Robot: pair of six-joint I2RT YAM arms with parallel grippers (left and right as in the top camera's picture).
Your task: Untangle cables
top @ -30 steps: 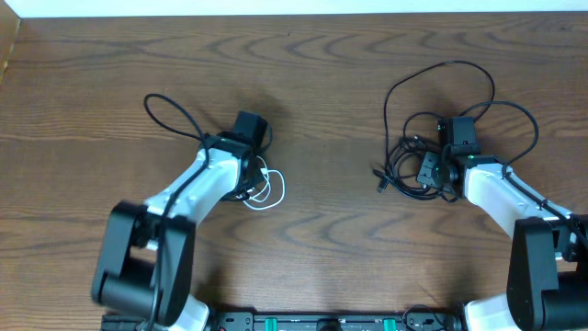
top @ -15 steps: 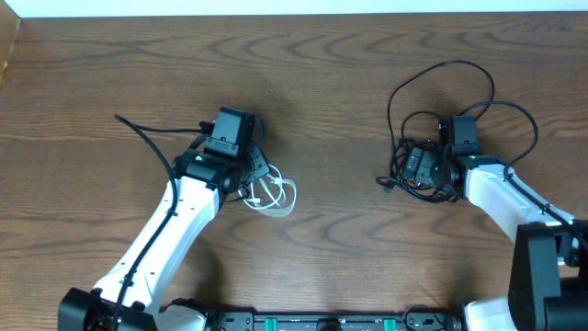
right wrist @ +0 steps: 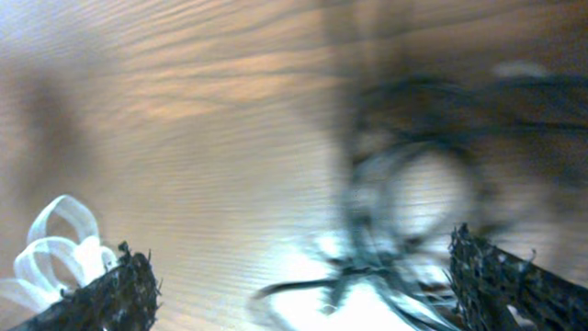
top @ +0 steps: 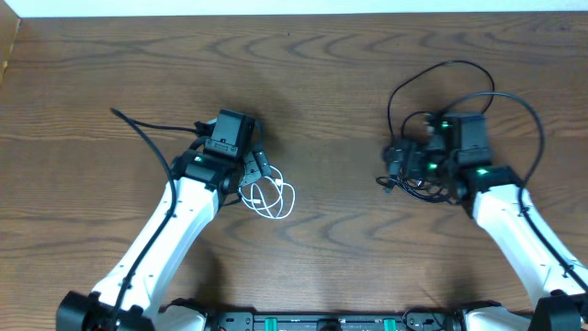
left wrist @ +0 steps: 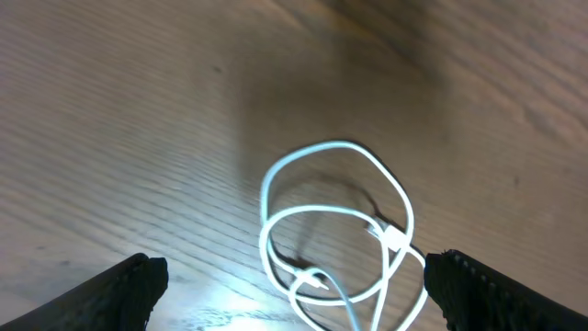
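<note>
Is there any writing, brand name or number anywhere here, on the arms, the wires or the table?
None can be read.
The left arm, the right arm, the white cable, the black cables and the table show no lettering.
The right wrist view is too blurred to show any.

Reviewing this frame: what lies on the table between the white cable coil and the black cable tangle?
Nothing. The overhead view shows only bare wooden table between the white cable and the black cables.
</note>
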